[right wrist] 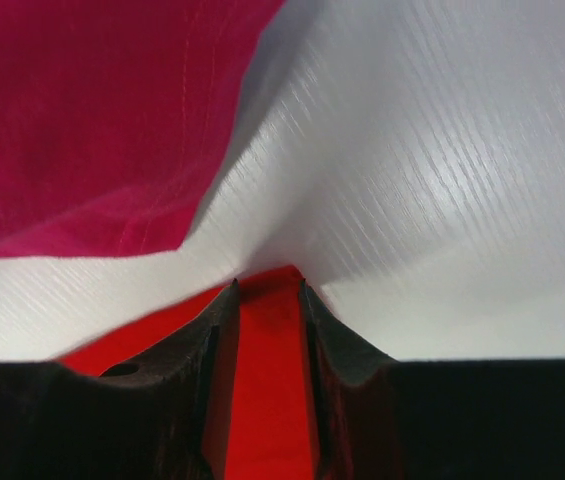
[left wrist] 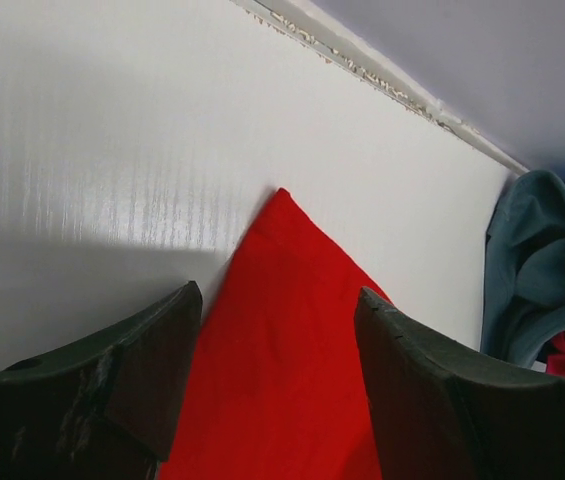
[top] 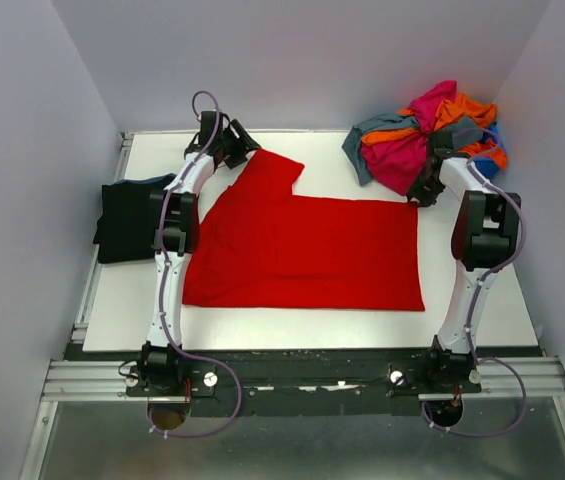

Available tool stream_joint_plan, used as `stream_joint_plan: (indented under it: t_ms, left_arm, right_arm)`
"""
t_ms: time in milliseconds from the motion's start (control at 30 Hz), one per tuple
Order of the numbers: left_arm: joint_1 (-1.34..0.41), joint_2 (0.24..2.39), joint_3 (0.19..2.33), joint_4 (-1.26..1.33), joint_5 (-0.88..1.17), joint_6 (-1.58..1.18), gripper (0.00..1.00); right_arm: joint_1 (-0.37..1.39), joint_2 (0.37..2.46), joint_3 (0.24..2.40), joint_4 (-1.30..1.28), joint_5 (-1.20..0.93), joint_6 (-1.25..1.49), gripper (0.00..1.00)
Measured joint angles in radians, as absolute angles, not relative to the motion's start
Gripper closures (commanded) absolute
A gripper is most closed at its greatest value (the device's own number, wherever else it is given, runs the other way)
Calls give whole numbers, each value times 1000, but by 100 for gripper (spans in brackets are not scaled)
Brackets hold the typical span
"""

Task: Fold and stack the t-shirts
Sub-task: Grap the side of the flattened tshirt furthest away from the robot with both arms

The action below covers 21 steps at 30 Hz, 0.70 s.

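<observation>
A white table (top: pixel 342 170) stands between plain grey walls (top: pixel 312 60), a metal rail (top: pixel 72 380) along its near edge, evenly lit.

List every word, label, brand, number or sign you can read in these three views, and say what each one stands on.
None: no readable text shows in any view.
The red t-shirt, the pile of t-shirts and the black t-shirt show no print or label.
The table, the left arm and the right arm bear no legible marking.
</observation>
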<state>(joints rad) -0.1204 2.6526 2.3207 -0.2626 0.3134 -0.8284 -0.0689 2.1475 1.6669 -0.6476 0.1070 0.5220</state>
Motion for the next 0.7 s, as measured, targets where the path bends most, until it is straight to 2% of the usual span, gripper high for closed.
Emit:
stream_joint_plan:
  t_ms: [167, 333, 433, 567, 700]
  left_arm:
    - [-120, 2680, 2351, -244, 332, -842, 25]
    - [-124, 2696, 2376, -242, 338, -840, 28]
    - [-127, 2703, 2384, -244, 339, -838, 34]
    - [-133, 2709, 2389, -259, 356, -836, 47]
    - [-135, 2726, 2409, -273, 376, -838, 64]
  right_arm:
    - [-72, 2192, 1715, -677, 105, 522, 57]
    - [-72, 2177, 1692, -673, 107, 523, 57]
    - [-73, 2163, 1671, -674, 107, 522, 58]
    - [-74, 2158, 1667, -675, 109, 522, 57]
    - [-75, 2152, 1665, -675, 111, 521, 57]
